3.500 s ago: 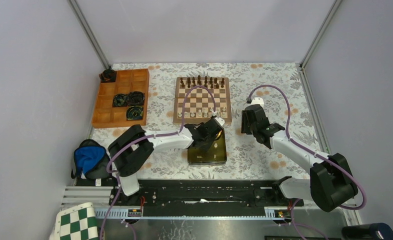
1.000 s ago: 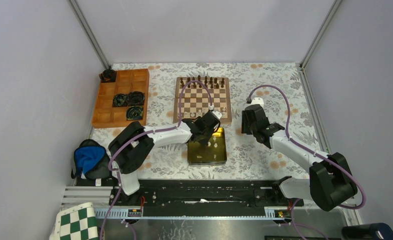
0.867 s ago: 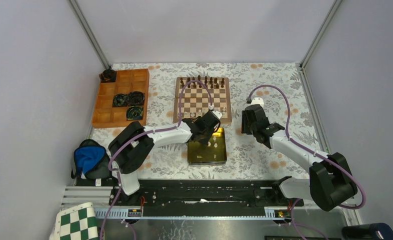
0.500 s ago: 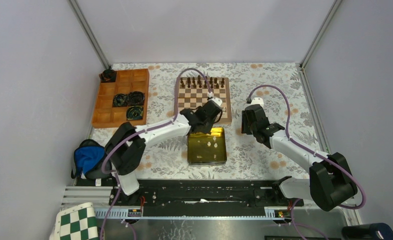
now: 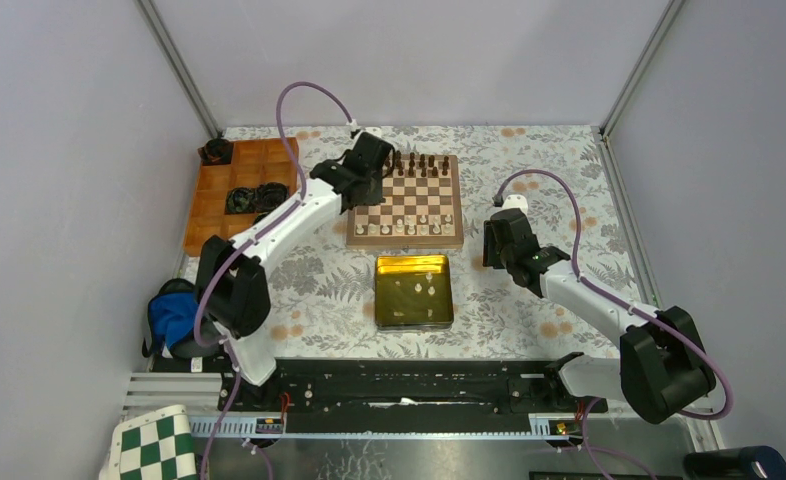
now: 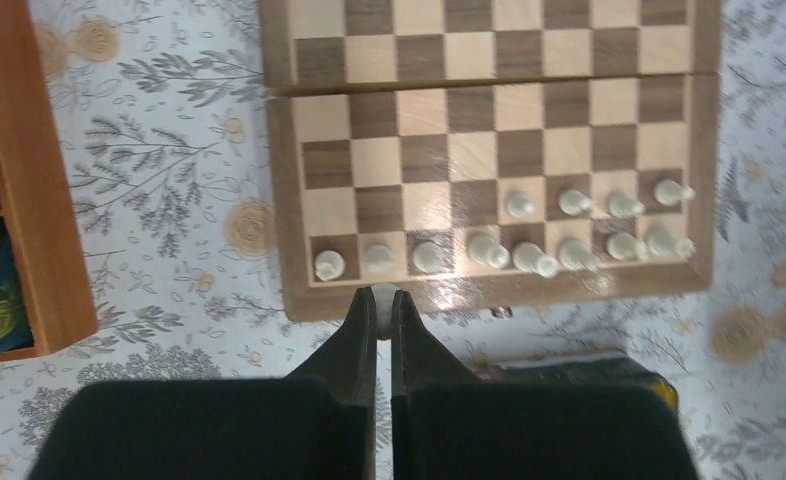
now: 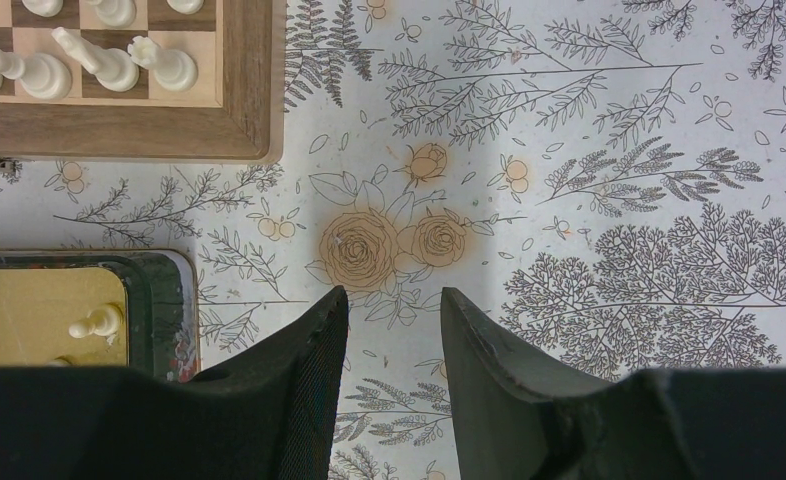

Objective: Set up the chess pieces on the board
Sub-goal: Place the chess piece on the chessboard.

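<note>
Top external, lower middle: finds a gold tin on the desk, nearest the arm bases. Holds a few loose chess pieces, cream ones, seen best at the lower left of the right wrist view. Just right of the tin, meets the right gripper, fingers apart over the flowered cloth and gripping nothing.

Farther up, reaches the board at frame centre. From the left wrist, counts eight cream pieces filling the nearest row and four pawns on the right half of the second row. Leaves the left four squares of that row bare.

Shows the left gripper at bottom centre of that view, fingers together above the board's near rim. Appears to pinch a small cream piece at the tips, likely a pawn bound for one of the bare squares.

Beyond, along the board's top edge, has the dark pieces lined up. At upper left, passes an orange tray.

Puts the cream side at roughly three quarters done, with the last pawns to come from the tin.
</note>
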You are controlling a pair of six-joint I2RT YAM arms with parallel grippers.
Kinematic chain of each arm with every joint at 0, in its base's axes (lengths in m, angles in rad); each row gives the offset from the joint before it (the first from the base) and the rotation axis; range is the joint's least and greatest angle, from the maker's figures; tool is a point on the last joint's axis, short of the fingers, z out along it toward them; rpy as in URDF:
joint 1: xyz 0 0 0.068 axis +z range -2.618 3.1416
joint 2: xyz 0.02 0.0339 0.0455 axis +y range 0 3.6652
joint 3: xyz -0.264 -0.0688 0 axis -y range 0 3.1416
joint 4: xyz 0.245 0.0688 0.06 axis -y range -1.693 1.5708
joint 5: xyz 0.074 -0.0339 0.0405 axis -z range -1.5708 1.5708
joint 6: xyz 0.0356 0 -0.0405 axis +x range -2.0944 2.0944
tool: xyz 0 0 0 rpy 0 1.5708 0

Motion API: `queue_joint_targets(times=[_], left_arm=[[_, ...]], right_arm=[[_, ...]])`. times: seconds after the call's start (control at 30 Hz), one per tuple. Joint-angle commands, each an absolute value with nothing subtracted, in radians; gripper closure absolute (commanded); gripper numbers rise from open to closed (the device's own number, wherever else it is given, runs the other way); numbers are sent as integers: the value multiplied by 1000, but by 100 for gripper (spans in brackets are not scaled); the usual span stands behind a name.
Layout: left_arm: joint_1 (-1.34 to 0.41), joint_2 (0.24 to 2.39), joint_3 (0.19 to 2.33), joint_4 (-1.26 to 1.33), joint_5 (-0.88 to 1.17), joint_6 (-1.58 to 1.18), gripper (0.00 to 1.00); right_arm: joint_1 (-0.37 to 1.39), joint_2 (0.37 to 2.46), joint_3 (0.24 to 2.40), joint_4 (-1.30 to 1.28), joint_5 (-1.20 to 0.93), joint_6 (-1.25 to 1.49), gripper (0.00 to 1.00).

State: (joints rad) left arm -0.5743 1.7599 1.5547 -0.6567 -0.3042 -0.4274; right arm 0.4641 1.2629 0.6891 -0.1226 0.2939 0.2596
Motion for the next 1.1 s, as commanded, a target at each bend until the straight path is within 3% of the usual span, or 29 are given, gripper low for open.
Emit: queue_joint_targets(times=[0.0, 0.37, 1.07], left_arm=[[-518, 1828, 1615, -714, -325, -449, 100], [-432, 1986, 1676, -729, -268, -446, 100], [-397, 2065, 1655, -658, -181, -439, 100]], right_arm=[[458, 1230, 715, -114, 290, 266, 54], [457, 1236, 728, -121, 295, 258, 54], [458, 1264, 729, -113, 295, 252, 54]])
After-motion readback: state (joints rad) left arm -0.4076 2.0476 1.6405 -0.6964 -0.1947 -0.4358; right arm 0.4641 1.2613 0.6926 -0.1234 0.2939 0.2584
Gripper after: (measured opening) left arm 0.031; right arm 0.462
